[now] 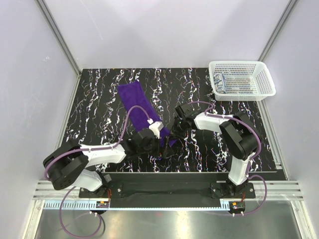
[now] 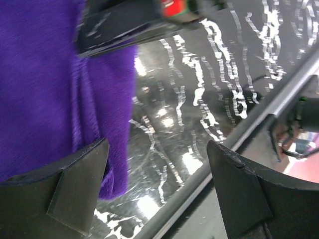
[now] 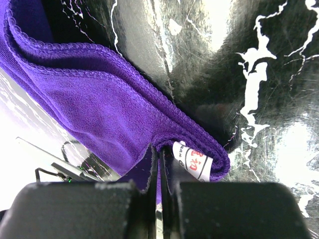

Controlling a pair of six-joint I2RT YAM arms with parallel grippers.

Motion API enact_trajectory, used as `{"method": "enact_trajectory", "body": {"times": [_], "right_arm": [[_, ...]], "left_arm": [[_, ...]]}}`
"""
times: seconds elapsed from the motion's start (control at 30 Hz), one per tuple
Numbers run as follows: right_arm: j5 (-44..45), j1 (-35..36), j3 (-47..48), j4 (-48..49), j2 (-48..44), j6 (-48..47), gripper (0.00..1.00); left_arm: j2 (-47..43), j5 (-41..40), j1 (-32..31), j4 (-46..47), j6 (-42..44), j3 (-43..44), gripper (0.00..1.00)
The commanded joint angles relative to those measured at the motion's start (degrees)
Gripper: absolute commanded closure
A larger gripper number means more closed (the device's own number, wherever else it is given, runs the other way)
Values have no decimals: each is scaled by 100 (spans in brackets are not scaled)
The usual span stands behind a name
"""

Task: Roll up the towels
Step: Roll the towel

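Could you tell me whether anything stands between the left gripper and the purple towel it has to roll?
Nothing visible does. The open left gripper is at the purple towel's near end, one finger over the cloth's edge, the other over bare table. The right gripper, shut on that same end, sits close by.

A robotics lab cell: white panel walls (image 1: 174, 30) on aluminium framing (image 1: 57, 35), robot arms (image 1: 99, 154) bolted to a rail (image 1: 164, 189) at 6 o'clock.
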Motion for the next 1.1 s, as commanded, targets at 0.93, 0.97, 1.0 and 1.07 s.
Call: {"method": "enact_trajectory", "body": {"times": [0.93,0.97,1.0,1.07], "right_arm": [[1963,37,-494,-2397,-2804,1,13],[1911,37,-738,-2362,-2980,71,14],[1840,28,-906,-2170,-3329,194,14],[1526,37,-1475,-1906,-3613,370,16]], "left_arm": [[580,183,153,615,-124,-95,20],[588,262,153,649,-282,-77,21],[597,341,145,763,-370,-77,22],[588,412,145,799,-590,-86,25]]}}
